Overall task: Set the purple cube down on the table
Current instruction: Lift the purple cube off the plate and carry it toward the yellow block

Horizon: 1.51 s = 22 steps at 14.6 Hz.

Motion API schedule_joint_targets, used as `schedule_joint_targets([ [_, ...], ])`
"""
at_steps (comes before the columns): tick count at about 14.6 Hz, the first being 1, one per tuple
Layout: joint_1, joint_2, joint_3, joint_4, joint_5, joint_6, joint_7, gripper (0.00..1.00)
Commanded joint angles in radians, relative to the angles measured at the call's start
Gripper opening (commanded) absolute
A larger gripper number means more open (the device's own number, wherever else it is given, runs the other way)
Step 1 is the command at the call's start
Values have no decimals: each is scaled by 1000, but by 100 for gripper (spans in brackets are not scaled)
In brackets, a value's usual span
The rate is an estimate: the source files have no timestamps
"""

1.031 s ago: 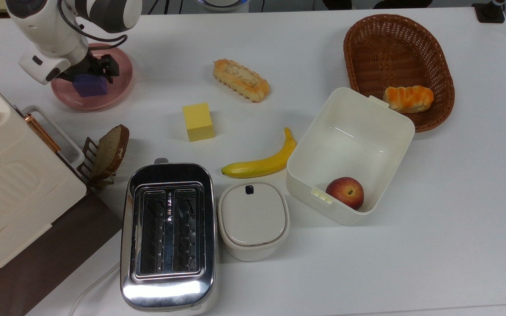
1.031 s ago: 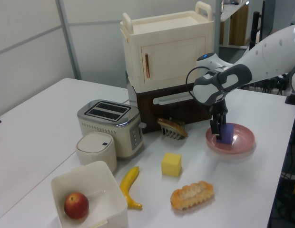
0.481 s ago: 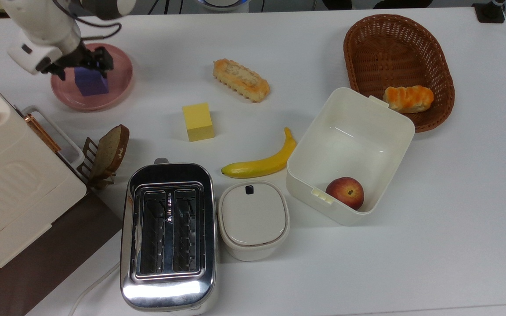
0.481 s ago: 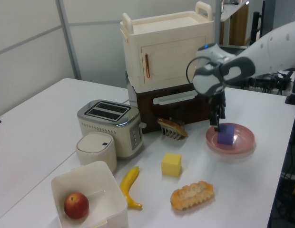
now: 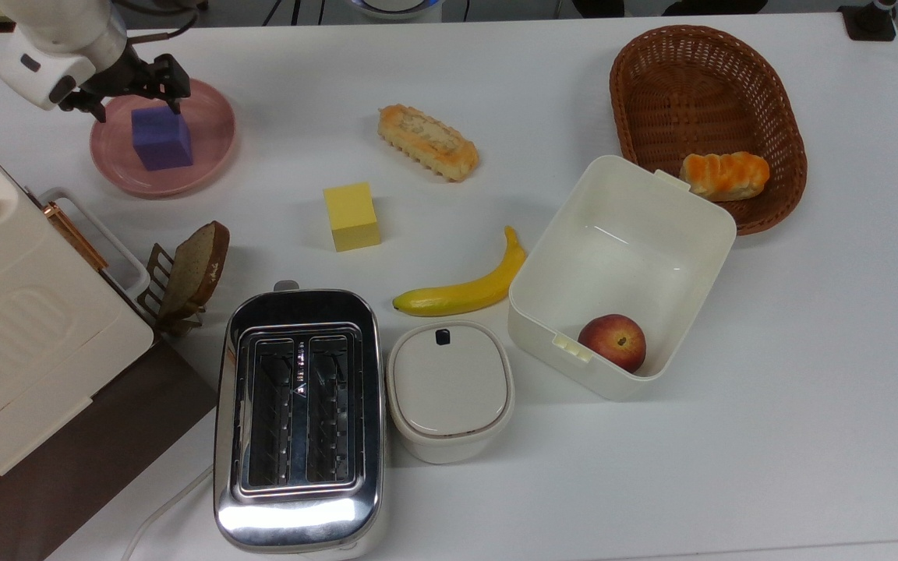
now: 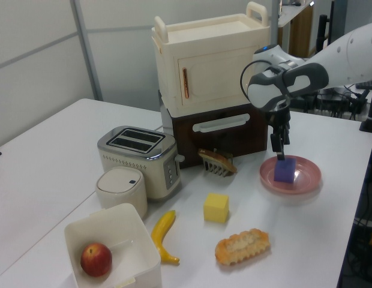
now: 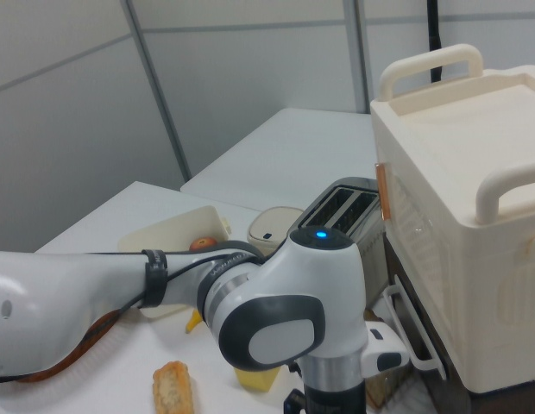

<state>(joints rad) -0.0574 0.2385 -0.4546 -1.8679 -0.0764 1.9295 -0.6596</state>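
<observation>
White bench [image 5: 807,405] carried every item. At the top view's left, the cream cabinet [image 5: 20,327] stood beside the chrome toaster [image 5: 297,417]. The pink plate [image 5: 211,136], at the top view's far left, held the purple cube [image 5: 160,139], which rested flat on it. The gripper [image 5: 133,89] hung just above the cube, its fingers [image 5: 172,78] spread apart and clear of it.
</observation>
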Motion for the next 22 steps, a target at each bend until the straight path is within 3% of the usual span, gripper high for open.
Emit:
schedule_joint_targets([
  [1,28,31,-19,-36,-42,28,-15,100],
  [6,53,79,-19,-50,-42,91,6,100],
  [7,69,85,-19,-50,-42,94,26,67],
  [8,73,72,-19,-42,-42,80,26,15],
  [9,83,36,-19,-39,-40,42,29,0],
  [12,137,-37,-18,-19,-19,-68,52,0],
  [14,168,-38,-4,4,-16,-109,121,0],
  [20,341,31,48,-20,-16,-154,313,0],
  [22,355,54,63,-14,-11,-150,351,0],
])
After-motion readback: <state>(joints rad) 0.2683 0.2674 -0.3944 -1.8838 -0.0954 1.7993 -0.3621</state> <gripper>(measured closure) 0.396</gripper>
